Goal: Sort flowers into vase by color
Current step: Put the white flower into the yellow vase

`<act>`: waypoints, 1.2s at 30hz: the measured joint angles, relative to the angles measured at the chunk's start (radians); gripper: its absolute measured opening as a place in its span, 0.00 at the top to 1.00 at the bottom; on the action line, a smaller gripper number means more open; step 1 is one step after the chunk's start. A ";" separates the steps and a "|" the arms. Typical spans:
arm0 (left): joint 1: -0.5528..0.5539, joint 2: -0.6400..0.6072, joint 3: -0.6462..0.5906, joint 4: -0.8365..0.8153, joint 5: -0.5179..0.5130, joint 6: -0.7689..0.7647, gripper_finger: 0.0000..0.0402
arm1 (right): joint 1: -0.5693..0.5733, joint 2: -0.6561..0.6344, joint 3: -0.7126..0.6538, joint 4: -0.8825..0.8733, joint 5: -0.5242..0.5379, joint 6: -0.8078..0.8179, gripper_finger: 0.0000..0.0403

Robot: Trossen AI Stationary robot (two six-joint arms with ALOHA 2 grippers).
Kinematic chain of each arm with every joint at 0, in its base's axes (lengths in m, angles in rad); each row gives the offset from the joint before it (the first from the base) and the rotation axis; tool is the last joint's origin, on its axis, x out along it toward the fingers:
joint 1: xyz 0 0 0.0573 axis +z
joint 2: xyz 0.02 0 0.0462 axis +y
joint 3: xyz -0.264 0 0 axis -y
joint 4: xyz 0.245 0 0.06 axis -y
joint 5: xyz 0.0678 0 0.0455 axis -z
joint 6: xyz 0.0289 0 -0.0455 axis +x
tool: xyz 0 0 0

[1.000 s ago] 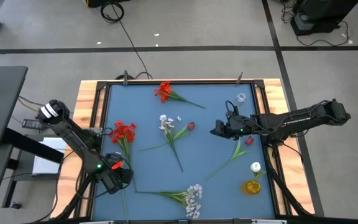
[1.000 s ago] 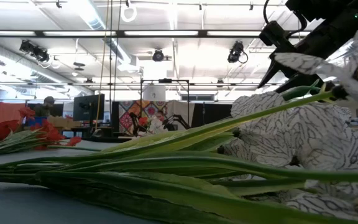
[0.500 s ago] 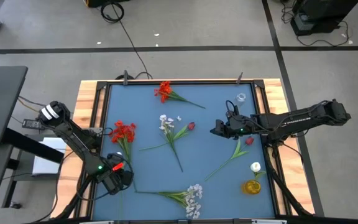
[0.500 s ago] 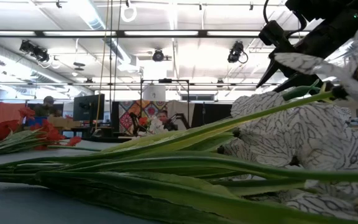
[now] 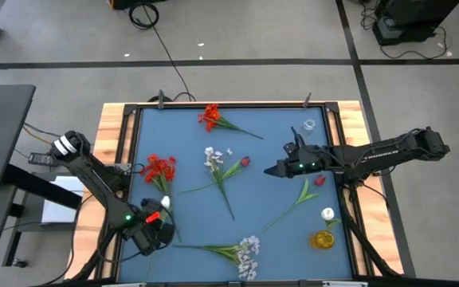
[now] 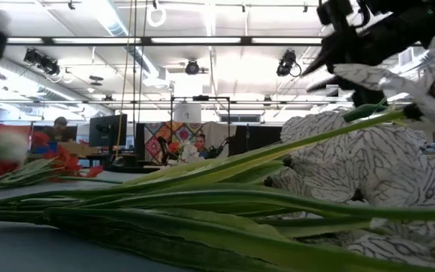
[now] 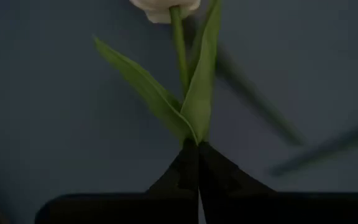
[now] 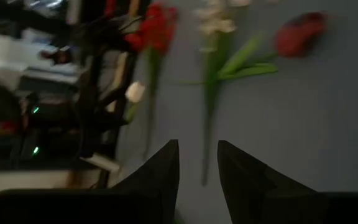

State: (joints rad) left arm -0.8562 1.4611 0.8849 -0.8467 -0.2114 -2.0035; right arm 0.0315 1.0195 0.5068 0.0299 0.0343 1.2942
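My left gripper (image 5: 156, 223) is at the table's near left corner, shut on a white-bud flower whose bud (image 5: 164, 204) points toward the far edge. In the left wrist view the bud (image 7: 164, 6) and two green leaves stand out beyond the fingertips. In the low view the bud (image 6: 0, 143) is a blur at the left. My right gripper (image 5: 268, 170) hovers open right of centre, holding nothing. It is near a dark red bud (image 5: 245, 161) and a white spray (image 5: 213, 157) that lie flat. Red blooms (image 5: 159, 167) lie beside the left arm. My left gripper pinches the white-bud flower between its two fingers, where the leaves join the stem (image 7: 194, 135). The stem runs on straight ahead of the fingertips. The bud end is raised off the table; the gripper hides the lower stem.
More flowers lie about: red blooms (image 5: 209, 116) near the far edge, tiny white blossoms (image 5: 249, 252) at the near edge, a dark red bud (image 5: 319, 181) at the right. A yellow vase (image 5: 323, 238) with a white bud (image 5: 327, 214) and a clear glass vase (image 5: 309, 125) stand on the right side.
My left gripper, now shut on the stem, has moved a little toward the near edge and raised the white-bud flower, so the bud now shows above the table in the low view. My right gripper has shifted slightly toward the table's left and tipped.
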 joint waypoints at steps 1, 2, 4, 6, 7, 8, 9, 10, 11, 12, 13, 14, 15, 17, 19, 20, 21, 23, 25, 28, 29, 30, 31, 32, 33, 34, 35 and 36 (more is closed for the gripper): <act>0.012 -0.001 0.027 -0.001 -0.029 0.012 0.99 | -0.002 0.000 0.000 0.025 -0.023 -0.019 0.70; 0.025 -0.001 0.056 -0.006 -0.058 0.031 0.99 | -0.002 0.000 0.000 0.053 -0.043 -0.043 0.71; 0.055 -0.001 0.112 -0.013 -0.120 0.095 0.99 | -0.003 0.000 0.000 0.108 -0.081 -0.104 0.71; 0.098 -0.001 0.167 -0.008 -0.180 0.184 0.99 | -0.003 0.000 0.000 0.167 -0.129 -0.189 0.71; 0.123 -0.002 0.192 -0.003 -0.216 0.238 0.99 | -0.003 0.000 0.000 0.195 -0.159 -0.236 0.71; 0.152 -0.003 0.215 0.005 -0.255 0.302 0.99 | -0.003 0.000 0.000 0.224 -0.191 -0.282 0.71; 0.181 -0.003 0.235 0.022 -0.292 0.370 0.99 | -0.003 0.000 0.000 0.245 -0.221 -0.317 0.71; 0.212 -0.003 0.254 0.048 -0.327 0.449 0.99 | -0.003 0.000 0.000 0.262 -0.240 -0.340 0.71; 0.245 -0.003 0.267 0.086 -0.354 0.533 0.99 | -0.002 0.000 0.000 0.280 -0.244 -0.356 0.71; 0.280 -0.003 0.276 0.136 -0.373 0.623 0.99 | 0.001 0.000 0.000 0.298 -0.244 -0.370 0.71; 0.317 -0.003 0.281 0.199 -0.382 0.717 0.99 | 0.005 0.000 0.000 0.315 -0.240 -0.387 0.71; 0.354 -0.003 0.282 0.280 -0.383 0.807 0.99 | 0.009 0.000 0.000 0.327 -0.229 -0.413 0.71; 0.391 -0.003 0.282 0.367 -0.383 0.897 0.99 | 0.015 0.000 0.000 0.334 -0.209 -0.438 0.71; 0.460 0.008 0.282 0.560 -0.380 1.080 0.99 | 0.030 0.000 0.000 0.343 -0.163 -0.486 0.70; 0.514 0.018 0.282 0.736 -0.356 1.257 0.99 | 0.047 -0.004 0.000 0.360 -0.122 -0.521 0.70; 0.539 0.027 0.282 0.815 -0.339 1.332 0.99 | 0.056 -0.004 0.000 0.373 -0.106 -0.536 0.70; 0.563 0.033 0.282 0.896 -0.316 1.395 0.99 | 0.064 -0.006 0.000 0.385 -0.095 -0.551 0.69; 0.599 0.034 0.282 0.976 -0.275 1.482 0.99 | 0.081 -0.008 -0.001 0.412 -0.078 -0.587 0.66; 0.638 0.034 0.283 1.029 -0.226 1.528 0.99 | 0.095 -0.011 0.000 0.435 -0.043 -0.625 0.63; 0.681 0.051 0.282 1.070 -0.159 1.602 0.99 | 0.107 -0.008 0.000 0.461 0.009 -0.675 0.57; 0.692 0.072 0.282 1.100 -0.130 1.637 0.99 | 0.108 -0.008 0.000 0.461 0.020 -0.690 0.56; 0.705 0.091 0.283 1.148 -0.094 1.662 0.99 | 0.109 -0.008 0.000 0.465 0.025 -0.702 0.54; 0.716 0.108 0.283 1.174 -0.057 1.672 0.99 | 0.110 -0.007 0.000 0.466 0.026 -0.711 0.52; 0.726 0.128 0.282 1.206 -0.021 1.675 0.99 | 0.110 -0.007 0.000 0.467 0.026 -0.714 0.51; 0.736 0.144 0.282 1.250 0.008 1.676 0.99 | 0.110 -0.007 0.000 0.470 0.025 -0.715 0.51; 0.747 0.158 0.282 1.281 0.024 1.678 0.99 | 0.110 -0.007 0.000 0.468 0.024 -0.718 0.50; 0.753 0.166 0.282 1.311 0.033 1.679 0.99 | 0.110 -0.007 0.000 0.466 0.026 -0.718 0.50; 0.760 0.172 0.282 1.324 0.045 1.679 0.99 | 0.110 -0.007 0.000 0.464 0.026 -0.717 0.50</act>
State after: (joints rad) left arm -0.0960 1.6327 1.1671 0.4775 -0.1666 -0.3246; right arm 0.1413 1.0122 0.5068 0.4943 0.0601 0.5773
